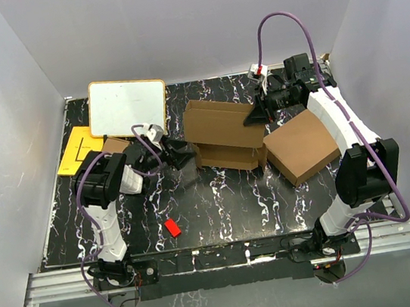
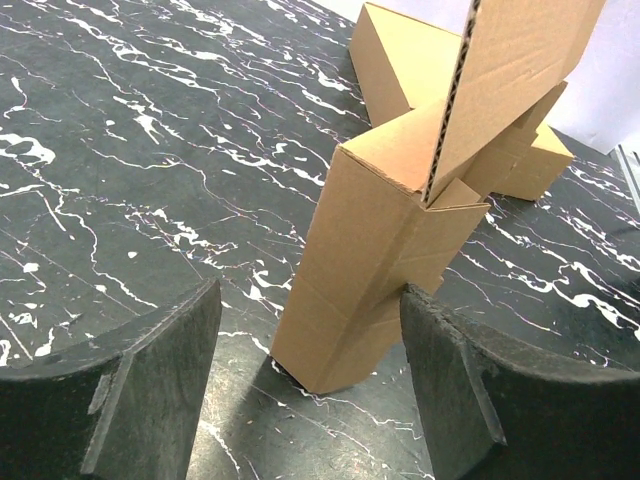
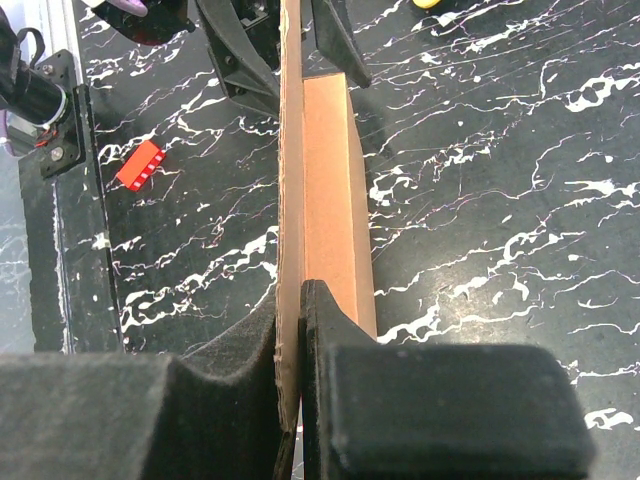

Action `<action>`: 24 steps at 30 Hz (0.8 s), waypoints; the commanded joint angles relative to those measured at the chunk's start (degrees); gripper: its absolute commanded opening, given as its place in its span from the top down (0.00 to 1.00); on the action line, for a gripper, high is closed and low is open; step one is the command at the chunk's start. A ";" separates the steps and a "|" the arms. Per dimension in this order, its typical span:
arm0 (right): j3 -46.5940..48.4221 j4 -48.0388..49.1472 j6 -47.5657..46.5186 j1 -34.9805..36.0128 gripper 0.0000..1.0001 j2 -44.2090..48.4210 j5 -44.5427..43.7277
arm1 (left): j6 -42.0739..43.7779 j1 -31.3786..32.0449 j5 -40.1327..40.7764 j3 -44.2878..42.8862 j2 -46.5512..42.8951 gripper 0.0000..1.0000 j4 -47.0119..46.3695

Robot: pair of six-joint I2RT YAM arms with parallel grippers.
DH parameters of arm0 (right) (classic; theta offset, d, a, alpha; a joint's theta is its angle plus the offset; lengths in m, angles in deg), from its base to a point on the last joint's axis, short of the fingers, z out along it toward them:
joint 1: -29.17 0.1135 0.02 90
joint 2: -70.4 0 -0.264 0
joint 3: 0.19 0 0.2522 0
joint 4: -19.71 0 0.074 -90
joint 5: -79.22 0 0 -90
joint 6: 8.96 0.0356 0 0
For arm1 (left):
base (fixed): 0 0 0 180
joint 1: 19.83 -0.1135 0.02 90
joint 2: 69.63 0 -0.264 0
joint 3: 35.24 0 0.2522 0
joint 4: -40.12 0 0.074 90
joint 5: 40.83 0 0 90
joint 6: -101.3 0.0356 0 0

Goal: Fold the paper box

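Note:
The paper box [image 1: 221, 130] lies half folded in the middle of the table, thin brown cardboard with a raised back panel, and a separate closed brown box is to its right. My left gripper [image 1: 178, 156] is open at the box's left end. In the left wrist view a folded box corner [image 2: 350, 270] stands between the wide-apart fingers [image 2: 150, 390]: the left finger is clear of it and the right finger is close against it. My right gripper [image 1: 258, 113] is shut on the upright panel's edge [image 3: 290, 200], pinched thin between its pads [image 3: 340, 360].
A whiteboard [image 1: 127, 107] leans at the back left, with a yellow sheet [image 1: 75, 150] beside it. A small red block [image 1: 173, 227] lies near the front; the right wrist view shows that block [image 3: 139, 165] too. Grey walls enclose the table on three sides.

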 commanded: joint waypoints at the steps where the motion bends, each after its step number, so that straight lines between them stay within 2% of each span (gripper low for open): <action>1: 2.08 0.69 -0.88 0.21 0.92 -0.21 1.61 | 1.47 0.78 0.17 -0.35 -1.47 0.32 -0.28; 9: 1.92 0.58 -0.81 0.21 0.92 -0.52 2.49 | 9.46 5.15 12.73 2.15 -4.13 0.31 4.69; 15: 1.31 0.72 -0.80 0.25 0.92 -0.41 2.55 | 9.97 7.36 22.44 5.13 -5.09 0.31 1.59; 20: 1.03 0.85 -0.84 0.16 0.92 -0.58 2.88 | 10.89 9.27 26.55 5.27 -6.26 0.32 2.56; 24: 0.94 0.85 -0.84 0.19 0.92 -0.58 2.95 | 10.92 10.21 27.85 4.21 -6.86 0.40 5.40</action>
